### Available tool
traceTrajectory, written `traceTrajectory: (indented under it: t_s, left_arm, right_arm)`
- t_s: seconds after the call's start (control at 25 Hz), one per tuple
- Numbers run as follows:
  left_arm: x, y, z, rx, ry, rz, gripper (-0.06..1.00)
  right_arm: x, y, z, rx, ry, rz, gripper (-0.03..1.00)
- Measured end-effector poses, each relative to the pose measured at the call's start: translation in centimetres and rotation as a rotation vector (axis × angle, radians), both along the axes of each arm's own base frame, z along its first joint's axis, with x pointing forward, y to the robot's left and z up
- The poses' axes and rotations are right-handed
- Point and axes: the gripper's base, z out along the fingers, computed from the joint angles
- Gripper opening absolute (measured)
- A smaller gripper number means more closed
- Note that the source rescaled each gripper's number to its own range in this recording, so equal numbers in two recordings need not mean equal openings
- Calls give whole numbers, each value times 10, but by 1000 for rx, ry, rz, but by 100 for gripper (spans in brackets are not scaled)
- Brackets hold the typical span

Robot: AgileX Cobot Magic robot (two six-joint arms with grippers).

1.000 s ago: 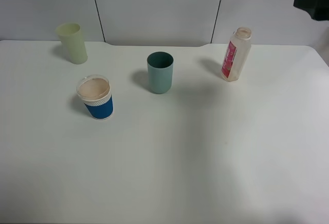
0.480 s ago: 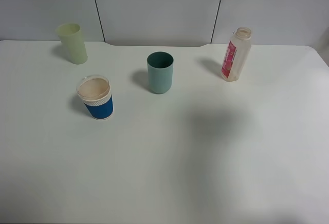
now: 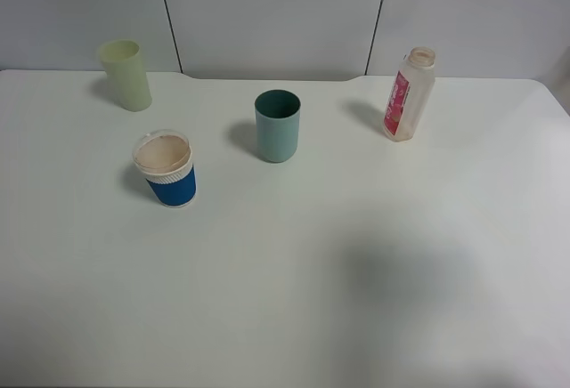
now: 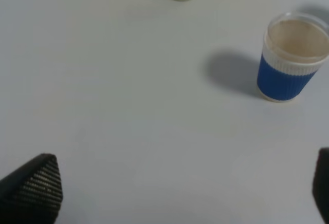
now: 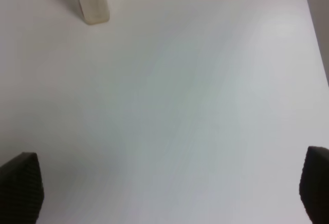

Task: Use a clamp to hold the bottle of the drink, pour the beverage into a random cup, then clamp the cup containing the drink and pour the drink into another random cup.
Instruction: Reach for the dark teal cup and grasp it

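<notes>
The bottle of the drink (image 3: 409, 94) stands upright at the back right of the table, its base also showing in the right wrist view (image 5: 91, 0). The teal cup (image 3: 277, 125) stands near the middle back; I cannot tell whether it holds any drink. Neither clamp appears in the exterior view. My left gripper (image 4: 177, 196) hangs open over bare table, well apart from the blue paper cup (image 4: 290, 59). My right gripper (image 5: 168, 190) is open too, with nothing between its fingers, a good way from the bottle.
A pale yellow-green tumbler (image 3: 125, 74) stands at the back left, and the blue paper cup (image 3: 166, 170) with a white rim in front of it. The white table (image 3: 356, 299) ends at a grey panelled wall behind.
The dark piece of arm at the upper right corner has left the exterior view. A soft shadow on the table has slid from the middle toward the front right. Cups and bottle have not moved.
</notes>
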Motion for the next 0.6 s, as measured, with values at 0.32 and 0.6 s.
traceTrajectory:
  t_s: [0.32,0.6]
  left_arm:
    - [0,0,0,0,0,0,99]
    - [0,0,0,0,0,0,99]
  right_arm:
    - [-21,1,-50,82,46,-33,100]
    - [-35,1,-61,112,-32,-29,100]
